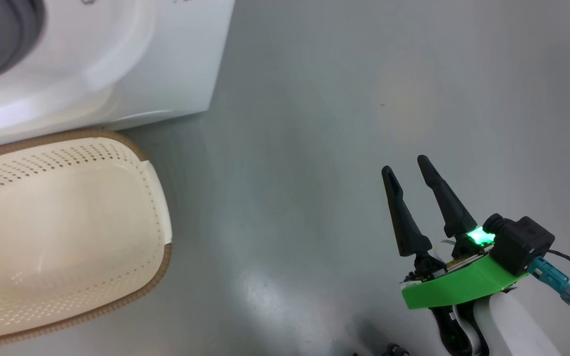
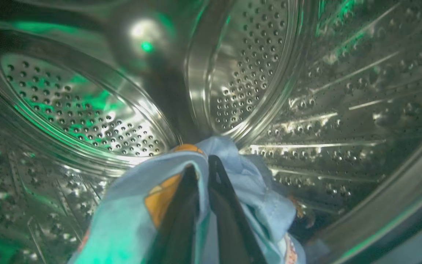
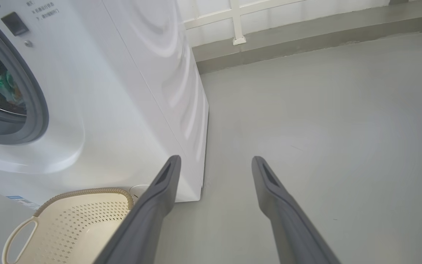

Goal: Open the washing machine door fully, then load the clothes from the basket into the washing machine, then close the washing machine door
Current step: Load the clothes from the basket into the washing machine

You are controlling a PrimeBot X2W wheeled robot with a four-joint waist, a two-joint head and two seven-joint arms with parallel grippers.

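Inside the steel perforated drum (image 2: 86,110) of the washing machine (image 1: 166,64), my left gripper (image 2: 202,165) is shut on the clothes (image 2: 130,220), light blue fabric with orange print that drapes around both fingers. The white washing machine (image 3: 123,91) stands at the left, its grey seal (image 3: 37,99) framing the open mouth. The washing machine door is out of view. The cream basket (image 1: 161,198) sits on the floor in front of the machine with nothing showing in it; the basket (image 3: 86,192) lies below the machine's front. My right gripper (image 1: 409,165) hangs open over bare floor, right of the basket; right gripper (image 3: 214,161).
Grey floor (image 1: 314,123) stretches to the right of the machine and basket. A low grey kerb and white wall panel (image 3: 288,29) run along the far side.
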